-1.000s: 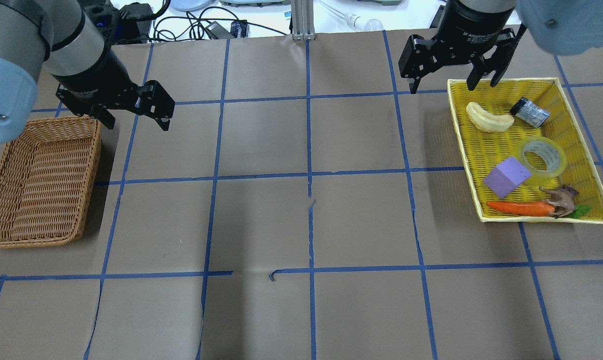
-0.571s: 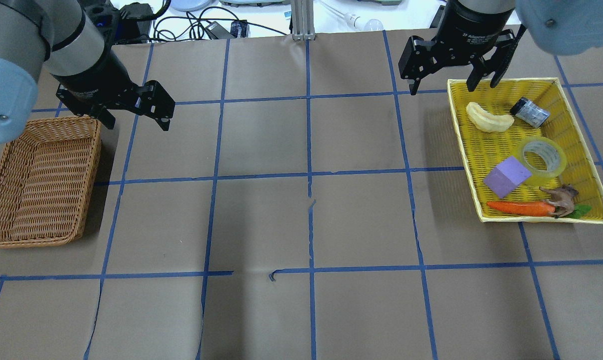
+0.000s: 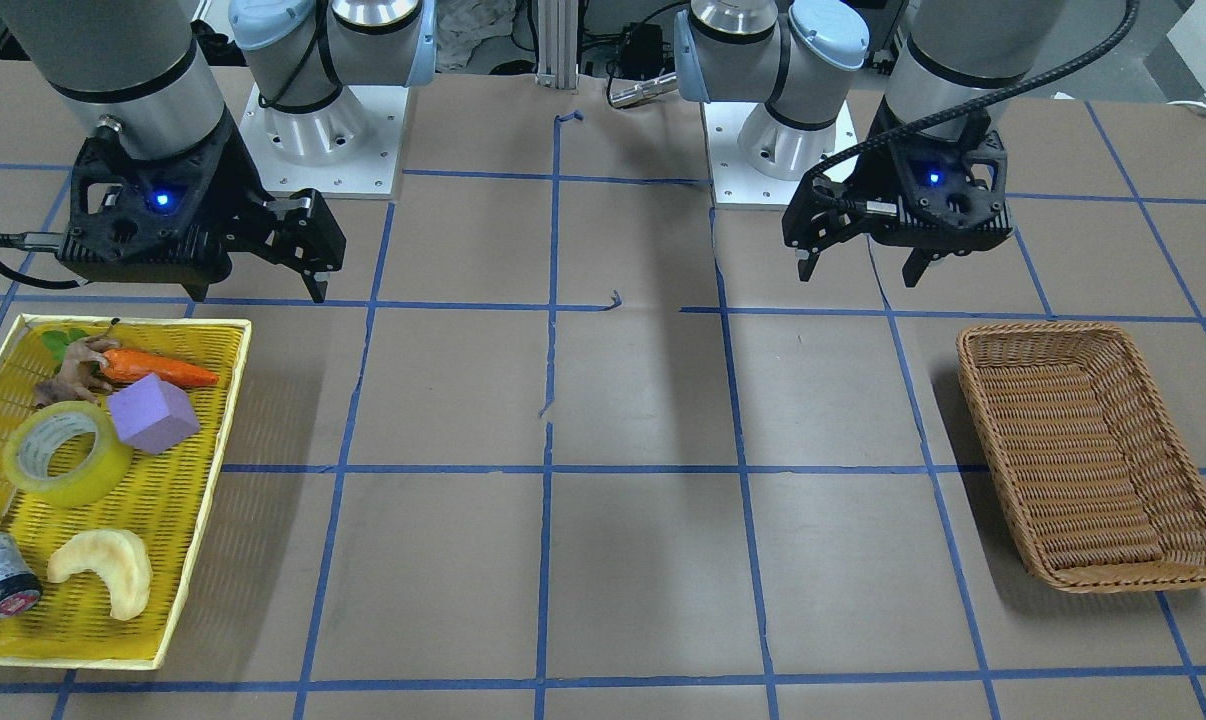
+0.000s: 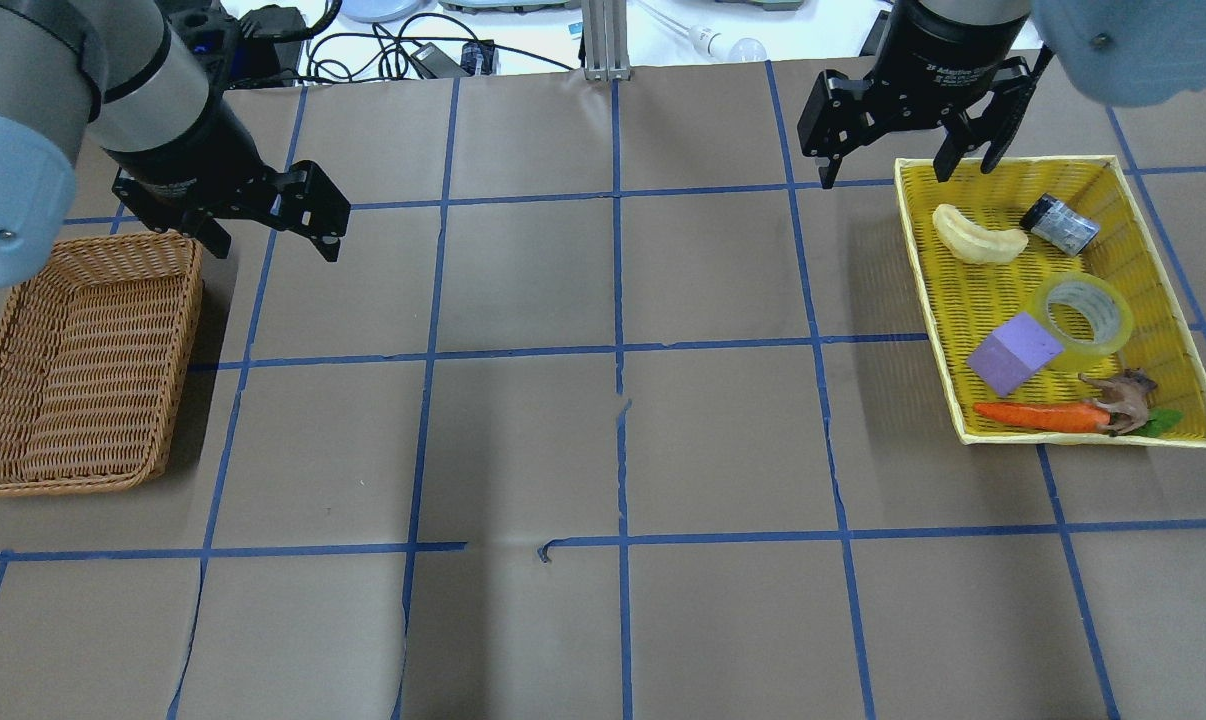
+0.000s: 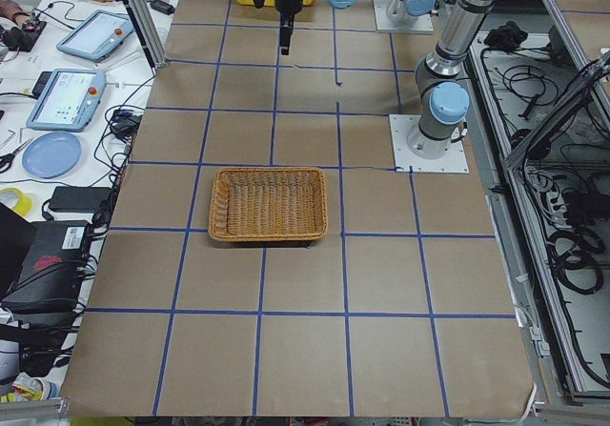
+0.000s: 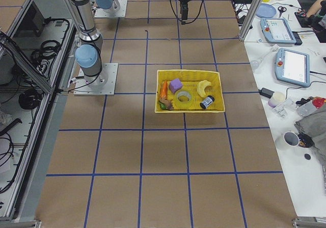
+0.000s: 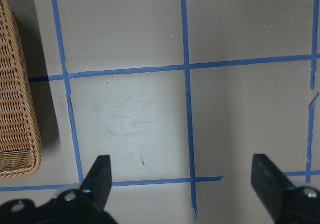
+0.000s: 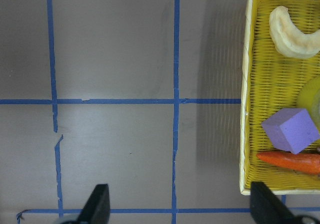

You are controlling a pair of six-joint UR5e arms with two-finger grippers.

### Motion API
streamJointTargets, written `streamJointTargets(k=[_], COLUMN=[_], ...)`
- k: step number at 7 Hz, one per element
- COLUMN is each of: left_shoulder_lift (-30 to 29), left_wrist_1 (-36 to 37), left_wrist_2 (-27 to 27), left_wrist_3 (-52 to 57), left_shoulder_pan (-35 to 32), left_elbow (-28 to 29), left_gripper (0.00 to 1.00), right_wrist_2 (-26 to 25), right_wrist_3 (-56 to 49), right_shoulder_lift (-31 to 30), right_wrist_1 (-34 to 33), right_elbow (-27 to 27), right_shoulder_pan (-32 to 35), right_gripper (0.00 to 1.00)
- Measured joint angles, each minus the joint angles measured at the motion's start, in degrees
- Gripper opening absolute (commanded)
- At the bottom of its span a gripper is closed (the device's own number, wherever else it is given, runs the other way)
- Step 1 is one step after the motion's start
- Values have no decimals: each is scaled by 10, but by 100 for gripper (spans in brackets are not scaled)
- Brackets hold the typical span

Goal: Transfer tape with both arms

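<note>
Sitting in 1 tray (image 4: pixel 953 290): 1 tape (image 4: pixel 1098 350), 5 other items; left arm (image 4: pixel 153 100), right arm (image 4: pixel 948 50): all jaws wide

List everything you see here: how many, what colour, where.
Yellow mesh tray: 1, yellow, table's right side.
Translucent yellow tape roll: 1, yellow, mid-tray.
Purple foam cube: 1, purple, beside tape.
Orange toy carrot: 1, orange, tray's robot-side end.
Brown animal figure: 1, brown, by carrot.
Pale crescent-shaped toy: 1, cream, tray's far end.
Dark red-ended cylinder: 1, black, far end.
Woven wicker basket: 1, tan, table's left side.
Paper-covered table: 1, brown, blue grid lines.
Left pincer: 1, black, open, beside basket.
Right pincer: 1, black, open, high above table, by tray's inner side.
</note>
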Motion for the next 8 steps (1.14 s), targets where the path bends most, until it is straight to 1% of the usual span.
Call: streamJointTargets(k=[2,4,6,8], left_shoulder_lift=[0,0,0,0], left_wrist_1=[0,0,0,0], left_wrist_2=[-1,-1,-1,-1], left_wrist_3=[0,0,1,1], left_shoulder_pan=[0,0,1,1], left_elbow=[0,0,0,0], left_gripper=[100,100,100,100], right_wrist_2=[0,-1,-3,-7], right_wrist_3=[-15,-68,-157,-285], right_shoulder_lift=[5,16,27,52], right_wrist_1=[1,3,7,1], right_elbow=[-6,-16,-14,-10], right_shoulder_pan=[-7,-41,-99,-167], right_gripper=[100,100,100,100])
